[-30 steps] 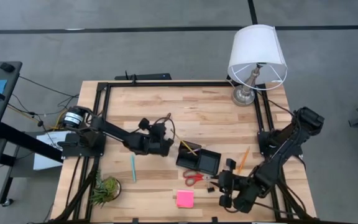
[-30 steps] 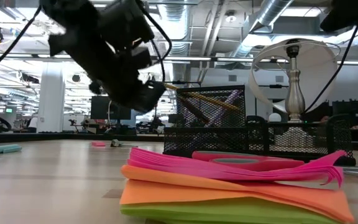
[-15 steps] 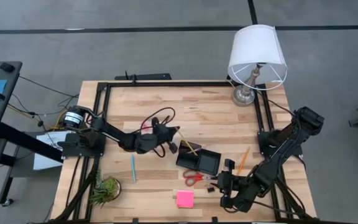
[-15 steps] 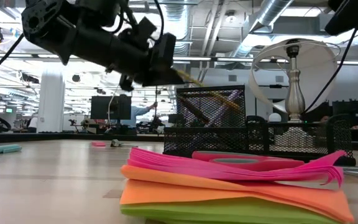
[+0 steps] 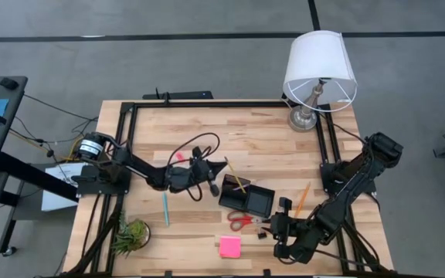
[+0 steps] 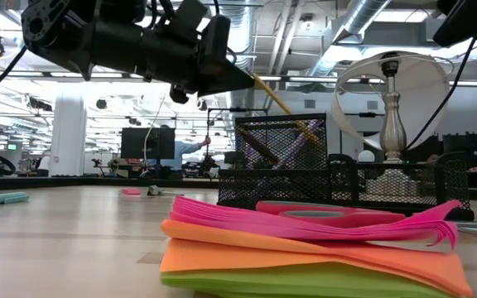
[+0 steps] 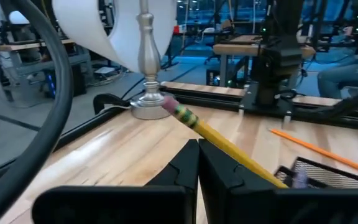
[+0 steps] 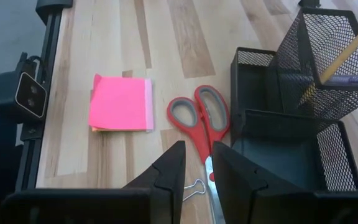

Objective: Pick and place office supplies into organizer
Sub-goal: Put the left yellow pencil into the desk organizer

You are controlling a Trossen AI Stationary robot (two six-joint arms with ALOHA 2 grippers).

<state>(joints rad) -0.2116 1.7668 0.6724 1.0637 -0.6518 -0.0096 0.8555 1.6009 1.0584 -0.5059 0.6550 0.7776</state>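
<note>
A yellow pencil (image 5: 234,174) leans in the tall mesh cup of the black organizer (image 5: 248,200), eraser end up. My left gripper (image 6: 243,80) is shut, level, at the pencil's upper part (image 7: 194,121). Near the table's front right, my right gripper (image 8: 197,171) hovers open above the red-handled scissors (image 8: 201,121), with nothing between its fingers. The scissors lie flat beside the organizer (image 8: 291,118), with the pink sticky-note pad (image 8: 120,102) next to them. My left gripper rests its shut fingertips (image 7: 197,152) against the pencil's shaft (image 7: 219,142), just below the eraser end. It comes level from the table's left, across the pencil. The pencil stands tilted, its lower end inside the mesh cup (image 6: 281,142).
A teal pen (image 5: 165,208), a pink eraser (image 5: 180,157), an orange pencil (image 5: 303,198) and a small clip (image 8: 194,186) lie loose on the table. A green plant (image 5: 134,234) stands at the near left and a white-shaded lamp (image 5: 319,69) at the far right.
My left gripper has risen and tipped up from pointing down to level, staying shut. The yellow pencil has tipped steeper in the cup: its eraser end has gone up and toward the far edge while its lower end stays in the cup.
</note>
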